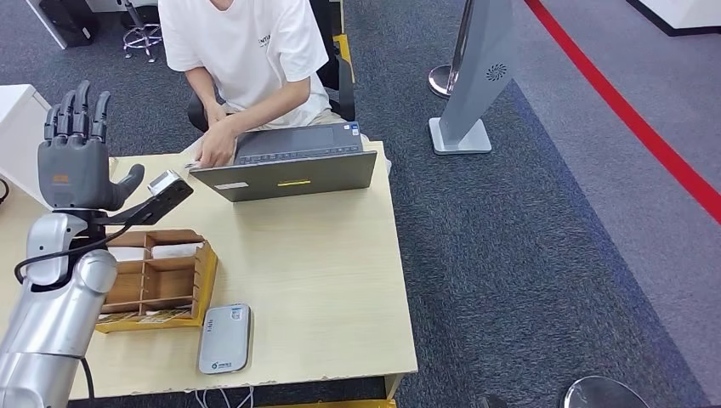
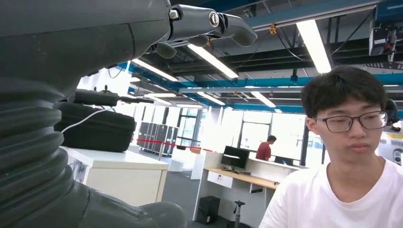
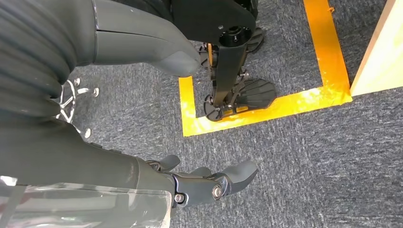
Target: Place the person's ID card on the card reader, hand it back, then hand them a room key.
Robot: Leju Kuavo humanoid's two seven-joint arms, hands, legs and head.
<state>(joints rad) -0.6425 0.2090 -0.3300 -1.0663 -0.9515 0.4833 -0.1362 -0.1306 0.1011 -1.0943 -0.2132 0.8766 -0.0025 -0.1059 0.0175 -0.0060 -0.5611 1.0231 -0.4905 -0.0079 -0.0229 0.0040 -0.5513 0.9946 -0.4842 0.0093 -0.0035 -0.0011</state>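
Fingers (image 1: 78, 109) of the raised left hand (image 1: 75, 157) are spread, holding nothing, far-left of the near card reader (image 1: 225, 338); a handover could be fumbled, no ID card being discernible.

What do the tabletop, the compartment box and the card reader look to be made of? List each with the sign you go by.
Tabletop: pale wood-look laminate, matte; faint grain, chipped near edge.
Compartment box: probably thin brown wood or fibreboard; flat slotted dividers, yellow trim outside.
Card reader: likely moulded plastic, grey with a lighter face; rounded corners, soft sheen.
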